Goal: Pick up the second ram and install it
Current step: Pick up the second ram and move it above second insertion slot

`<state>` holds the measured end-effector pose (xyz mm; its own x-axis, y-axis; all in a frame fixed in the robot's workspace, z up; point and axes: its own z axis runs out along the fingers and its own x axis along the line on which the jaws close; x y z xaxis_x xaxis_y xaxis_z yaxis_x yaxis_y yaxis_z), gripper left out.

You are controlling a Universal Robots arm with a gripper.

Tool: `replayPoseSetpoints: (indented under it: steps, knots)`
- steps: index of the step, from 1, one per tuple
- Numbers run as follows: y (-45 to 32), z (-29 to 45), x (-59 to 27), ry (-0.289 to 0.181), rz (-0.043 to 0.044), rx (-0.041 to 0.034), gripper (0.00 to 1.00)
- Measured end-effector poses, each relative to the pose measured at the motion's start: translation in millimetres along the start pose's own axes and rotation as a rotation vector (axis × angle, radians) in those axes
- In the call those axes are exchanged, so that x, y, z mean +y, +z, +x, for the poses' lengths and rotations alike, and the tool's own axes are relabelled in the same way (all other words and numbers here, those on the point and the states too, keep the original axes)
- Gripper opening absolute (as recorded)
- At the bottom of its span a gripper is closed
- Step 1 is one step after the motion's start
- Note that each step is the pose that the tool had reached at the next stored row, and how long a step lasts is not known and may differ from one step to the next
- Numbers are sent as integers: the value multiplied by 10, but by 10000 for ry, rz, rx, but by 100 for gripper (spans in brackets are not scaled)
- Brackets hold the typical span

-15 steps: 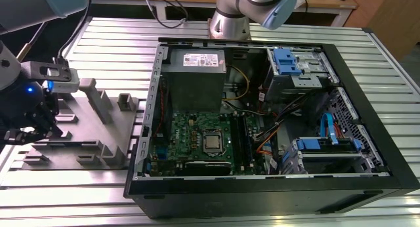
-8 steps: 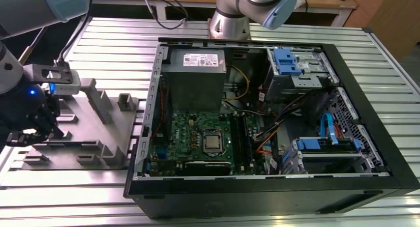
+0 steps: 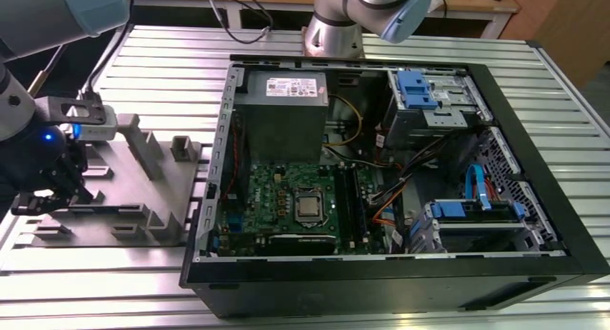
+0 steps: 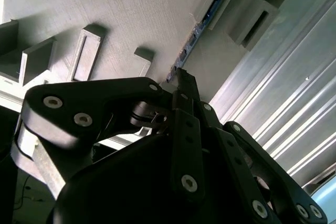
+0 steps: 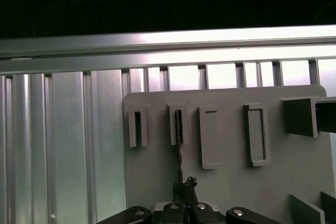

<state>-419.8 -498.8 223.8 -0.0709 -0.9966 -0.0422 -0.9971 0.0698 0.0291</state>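
Note:
The second ram is a thin dark strip seen edge-on, standing on the grey fixture plate with its far end in a raised slot holder. In the first wrist view the ram runs from that holder straight to my gripper. The black fingertips are pressed together around the ram's near end. In the exterior view my gripper hangs low over the plate, at that view's left, well away from the motherboard and its long black slots.
The open computer case lies flat at centre, with a grey power-supply box, blue drive brackets and loose cables. Other grey holders rise from the fixture plate. Everything rests on a ribbed metal table.

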Motion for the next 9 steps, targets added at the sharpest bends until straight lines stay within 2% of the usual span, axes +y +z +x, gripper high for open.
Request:
replayPoseSetpoints:
  steps: [9]
  knots:
    - [35, 3, 13, -51, -2, 1, 7]
